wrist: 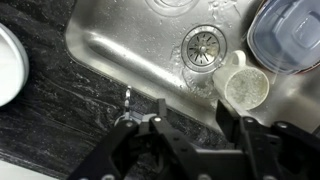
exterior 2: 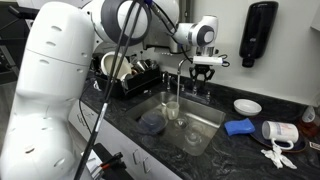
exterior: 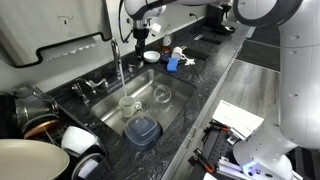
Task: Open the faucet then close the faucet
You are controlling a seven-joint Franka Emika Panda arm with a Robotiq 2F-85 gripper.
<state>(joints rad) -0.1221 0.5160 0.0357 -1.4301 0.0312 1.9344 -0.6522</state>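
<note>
The faucet (exterior: 114,52) is a slim chrome gooseneck at the sink's back edge, and it also shows in an exterior view (exterior 2: 181,70). A thin stream of water (exterior: 121,78) falls from its spout into the steel sink (exterior: 100,108). My gripper (exterior: 140,38) hangs just beside the faucet, close to its top, and shows in an exterior view (exterior 2: 205,68). In the wrist view the gripper (wrist: 195,115) is open and empty above the sink's rim. A small chrome part (wrist: 127,97) shows left of the fingers.
In the sink lie a white mug (exterior: 130,103), a clear glass (exterior: 162,95) and a blue container (exterior: 143,130). A dish rack with pots (exterior: 35,115) stands at one end. A blue item (exterior 2: 240,127) and a white dish (exterior 2: 247,106) lie on the dark counter.
</note>
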